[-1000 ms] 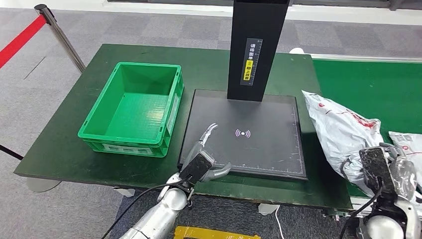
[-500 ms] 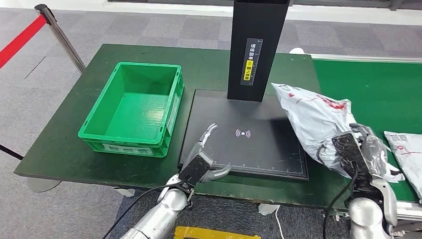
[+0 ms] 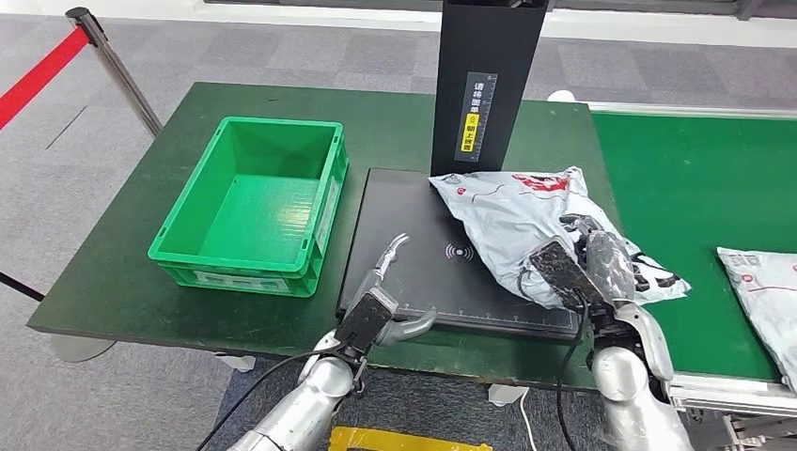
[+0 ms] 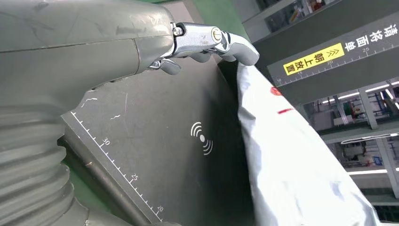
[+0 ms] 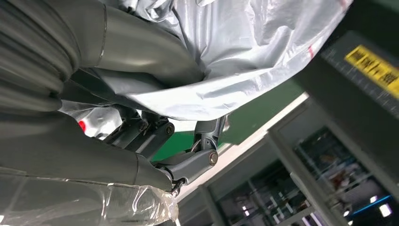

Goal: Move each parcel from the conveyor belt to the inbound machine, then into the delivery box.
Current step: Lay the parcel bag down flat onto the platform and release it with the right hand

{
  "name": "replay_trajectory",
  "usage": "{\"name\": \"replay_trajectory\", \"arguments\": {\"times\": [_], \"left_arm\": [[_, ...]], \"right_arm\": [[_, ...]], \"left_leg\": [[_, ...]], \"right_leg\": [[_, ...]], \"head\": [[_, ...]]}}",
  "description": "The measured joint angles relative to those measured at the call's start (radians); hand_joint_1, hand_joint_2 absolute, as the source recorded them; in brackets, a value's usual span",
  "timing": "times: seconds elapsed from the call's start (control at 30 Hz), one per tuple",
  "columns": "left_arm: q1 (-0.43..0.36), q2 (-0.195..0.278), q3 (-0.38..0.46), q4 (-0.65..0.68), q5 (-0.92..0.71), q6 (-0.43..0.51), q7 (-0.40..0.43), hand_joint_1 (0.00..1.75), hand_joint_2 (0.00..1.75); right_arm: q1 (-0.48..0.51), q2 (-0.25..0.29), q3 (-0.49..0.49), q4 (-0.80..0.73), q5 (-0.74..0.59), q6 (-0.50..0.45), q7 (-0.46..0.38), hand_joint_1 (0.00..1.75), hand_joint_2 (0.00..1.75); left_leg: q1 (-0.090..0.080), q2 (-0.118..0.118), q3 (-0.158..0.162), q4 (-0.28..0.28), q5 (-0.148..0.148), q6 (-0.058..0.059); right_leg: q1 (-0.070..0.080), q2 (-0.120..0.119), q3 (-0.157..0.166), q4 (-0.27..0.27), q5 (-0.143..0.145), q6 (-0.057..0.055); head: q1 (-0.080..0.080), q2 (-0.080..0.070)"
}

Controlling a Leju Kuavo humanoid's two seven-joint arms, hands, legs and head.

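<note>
Your right hand (image 3: 585,266) grips the grey poly-mailer parcel (image 3: 526,211) by the end nearest the conveyor belt (image 3: 691,188), and the bag lies over the right half of the inbound machine's black scan plate (image 3: 414,230). Its far end reaches the foot of the black post (image 3: 484,85); its near end overhangs the plate's right edge toward the belt. The long axis runs slantwise, from the plate's back edge at the post down to its front right corner, where your right hand sits.

Your left hand (image 3: 385,299) hovers at the plate's front left corner, fingers spread and holding nothing; in the left wrist view its fingertips (image 4: 235,44) come close to the parcel's edge, though you cannot tell whether they touch.

The green delivery box (image 3: 254,202) stands just beside the plate's left edge, so the parcel lies to the right of your left hand and the box to its left. I judge the left hand nearer for the coming transfer. A second parcel (image 3: 766,291) waits on the belt's right edge.
</note>
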Motion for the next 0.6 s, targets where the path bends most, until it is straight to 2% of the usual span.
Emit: {"name": "replay_trajectory", "arguments": {"times": [0.33,0.6], "left_arm": [[-0.015,-0.006,-0.006,0.006,0.004,0.022,-0.01,0.0,1.75],[-0.065,-0.024,-0.019,0.01,0.006,0.025,-0.02,0.0,1.75]], "right_arm": [[-0.032,-0.011,0.091,0.03,0.001,0.02,0.001,1.75,1.75],[-0.096,-0.012,0.183,0.087,-0.004,0.036,-0.002,1.75,1.75]], "left_leg": [[0.0,0.001,0.0,0.0,0.0,0.0],[0.0,0.0,0.0,0.0,0.001,-0.001]], "right_leg": [[0.0,0.001,0.0,0.0,0.0,0.0],[0.0,0.001,0.0,0.0,0.001,0.0]], "head": [[0.0,0.0],[0.0,0.0]]}}
